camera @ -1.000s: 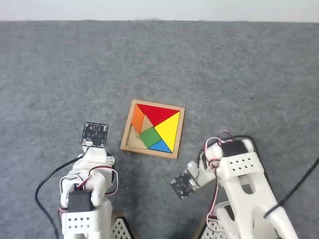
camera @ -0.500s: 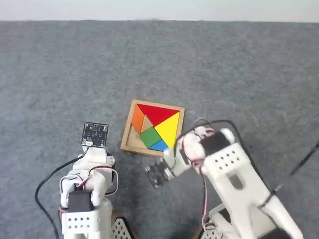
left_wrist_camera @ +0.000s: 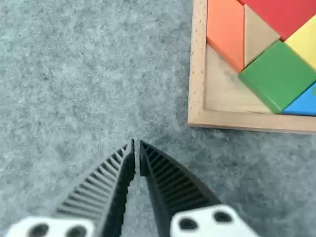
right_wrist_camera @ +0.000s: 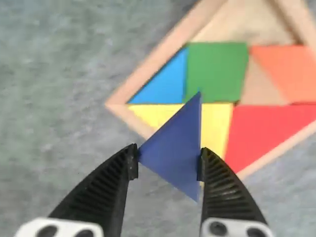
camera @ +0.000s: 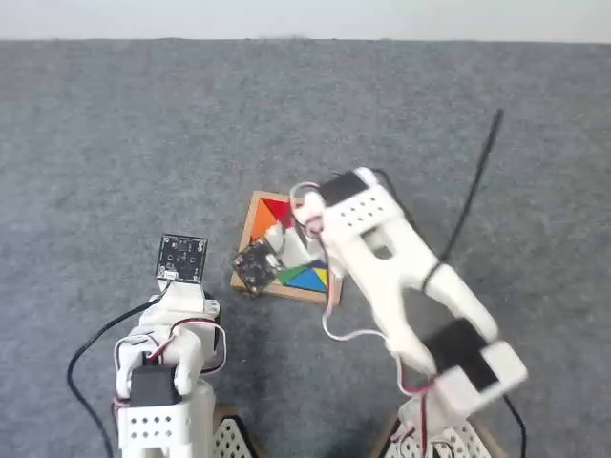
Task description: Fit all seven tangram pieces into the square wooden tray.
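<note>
Grey carpet [camera: 95, 143], blue triangle [right_wrist_camera: 177, 150] between fingers [right_wrist_camera: 116, 173]

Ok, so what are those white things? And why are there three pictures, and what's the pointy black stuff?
Those white things are two robot arms, a left arm and a right arm, side by side at a table with a grey mat on it. One picture comes from a camera up high, looking down. The other two come from little cameras on each arm's wrist. The pointy black stuff is that arm's own gripper, a kind of pincer.

On the mat lies a square wooden tray with six coloured pieces fitted in it. One patch of bare wood is left. The left gripper is shut on nothing, beside the tray. The right gripper is over the tray, pinching a dark blue triangle.
</note>
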